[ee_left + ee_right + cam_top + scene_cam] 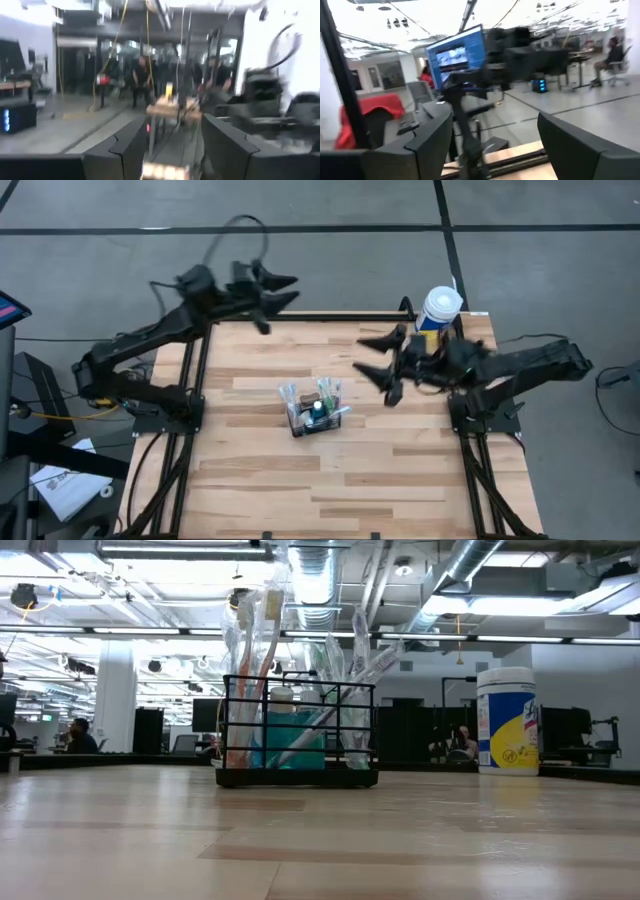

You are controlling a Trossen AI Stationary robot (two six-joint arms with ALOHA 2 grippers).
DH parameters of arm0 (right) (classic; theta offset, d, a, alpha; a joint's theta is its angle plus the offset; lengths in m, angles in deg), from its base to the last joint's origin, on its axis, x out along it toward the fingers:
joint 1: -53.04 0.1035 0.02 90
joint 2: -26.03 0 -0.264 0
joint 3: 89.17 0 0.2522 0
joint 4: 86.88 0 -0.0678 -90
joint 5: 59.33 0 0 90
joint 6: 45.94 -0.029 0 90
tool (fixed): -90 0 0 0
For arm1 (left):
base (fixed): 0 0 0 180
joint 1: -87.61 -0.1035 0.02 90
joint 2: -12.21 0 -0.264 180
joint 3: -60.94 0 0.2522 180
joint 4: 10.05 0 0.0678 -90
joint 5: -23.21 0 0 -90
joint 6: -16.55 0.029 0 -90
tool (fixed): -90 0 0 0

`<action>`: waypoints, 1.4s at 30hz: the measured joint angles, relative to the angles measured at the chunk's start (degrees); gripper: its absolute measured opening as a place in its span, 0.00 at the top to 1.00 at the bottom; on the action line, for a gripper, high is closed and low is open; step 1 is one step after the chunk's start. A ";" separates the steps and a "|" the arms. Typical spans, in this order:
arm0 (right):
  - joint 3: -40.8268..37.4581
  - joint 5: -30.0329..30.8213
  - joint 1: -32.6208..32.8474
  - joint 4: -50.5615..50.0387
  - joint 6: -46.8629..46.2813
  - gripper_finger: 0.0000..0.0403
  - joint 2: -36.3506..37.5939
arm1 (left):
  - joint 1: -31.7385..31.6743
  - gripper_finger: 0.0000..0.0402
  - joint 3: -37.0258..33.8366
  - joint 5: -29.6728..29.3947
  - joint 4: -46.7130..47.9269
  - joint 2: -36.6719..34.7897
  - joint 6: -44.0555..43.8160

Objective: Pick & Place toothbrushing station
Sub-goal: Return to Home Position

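Both arms are up and off the work. The left gripper (290, 290) hangs over the far edge of the table (400, 480), part open and holding nothing. Its wrist view agrees: two dark fingers (125, 147) set apart, only the room between them. The right gripper (362, 354) hovers above the table, likewise part open and empty, with the wipes tub (438, 308) standing just behind its wrist. The basket (315, 412) sits on the table out past the right fingertips, roughly the way they point, near them but clear. From the left fingertips it lies well apart, off to one side toward the table's middle. In the low view we see it upright and flat on the wood, with several toothbrushes (255, 650) standing in it, heads up, and a teal bottle (300, 745) low inside that we cannot identify. We find no toothbrush lying loose on the table in any view. Our reading is that the loading is done and nothing is left to pick up. What remains is only parking the arms, and neither looks folded back to rest yet.
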 joint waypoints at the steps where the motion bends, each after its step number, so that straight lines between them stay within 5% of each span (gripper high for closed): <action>1: 1.99 0.00 -0.59 -2.72 0.81 0.30 0.64 | 0.00 0.55 0.00 -0.32 -0.23 -1.53 -1.04; 9: 12.24 -0.04 -4.41 -20.60 1.18 0.30 4.01 | 0.00 0.58 0.00 -0.87 0.24 -12.99 -5.98; 17: 14.45 0.04 -4.97 -23.16 4.25 0.30 9.79 | 0.00 0.58 0.00 -1.40 5.14 -23.04 -6.54; 29: 14.45 -0.41 -4.72 -39.31 -11.22 0.30 15.15 | 0.00 0.58 0.00 -1.49 10.40 -29.14 -9.08; 32: 14.45 -0.24 -4.44 -41.03 -5.09 0.30 15.19 | -0.01 0.58 -0.01 5.53 11.28 -29.12 -17.61; 36: 14.44 6.27 -2.11 -46.91 0.21 0.30 18.94 | -0.65 0.58 -0.39 21.82 14.80 -32.15 -5.16; 39: 14.65 9.13 0.06 -58.72 -7.53 0.30 25.53 | -1.33 0.58 -0.03 21.66 20.51 -38.27 -3.68; 42: 12.25 9.05 3.01 -62.27 -10.67 0.30 31.63 | -1.62 0.58 -0.06 13.81 34.05 -46.89 0.96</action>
